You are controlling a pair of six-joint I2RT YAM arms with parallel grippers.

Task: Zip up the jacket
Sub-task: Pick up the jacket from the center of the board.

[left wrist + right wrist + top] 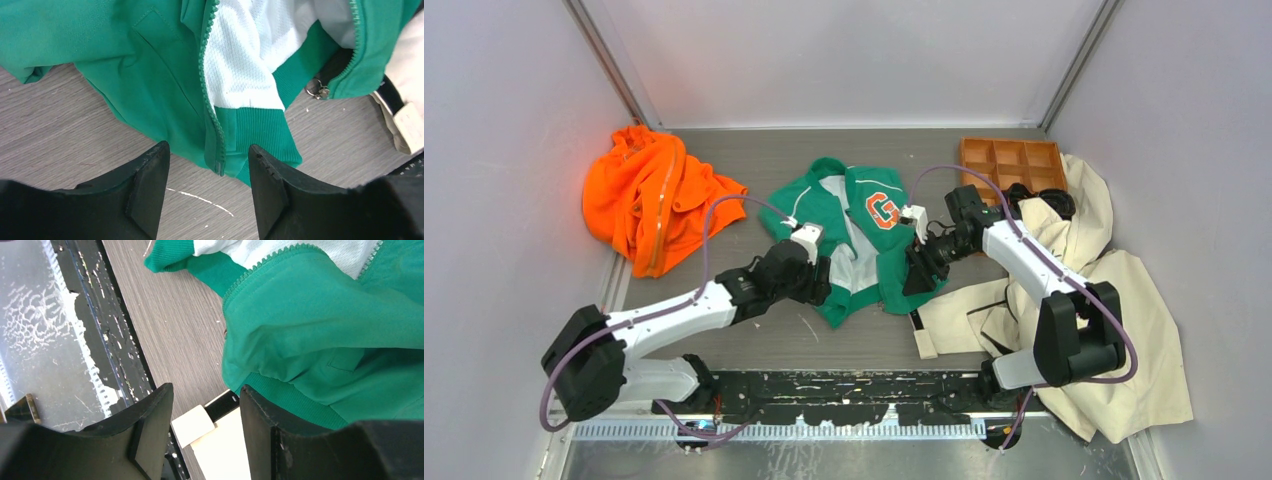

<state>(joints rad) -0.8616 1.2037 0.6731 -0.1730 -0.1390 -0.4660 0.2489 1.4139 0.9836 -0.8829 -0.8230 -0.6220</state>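
The jacket point(854, 240) is laid open at the middle of the counter point(824, 345), between the two arms, with its collar toward the far wall and its hem toward the bases. The step in hand is judged to be the joining of the two zipper ends at the hem, since the fronts lie apart and no teeth are meshed.

For this to be done well, the pin end point(219, 167) of the teeth row point(209, 85) should be pinched just above its tip, so that it can be steered. The ribbed hem beside it should be left out of the pinch. The other front edge should be held flat near the metal ring point(318, 90), which is taken to be the slider's pull, so that the pin can be fed in straight. A skewed entry is likely to jam.

The cloth is green, with a pale mesh lining point(250, 55) exposed and an orange-and-white "G" patch point(882, 211). It is soft and rumpled and will be dragged easily.

The left hand point(207, 156) is held wide over the pin end, with nothing gripped. The right hand point(206, 392) is held partly open and empty beside the hem on its side. An orange garment point(659, 195) is heaped to the left, and a cream coat point(1114, 300) is spread to the right.
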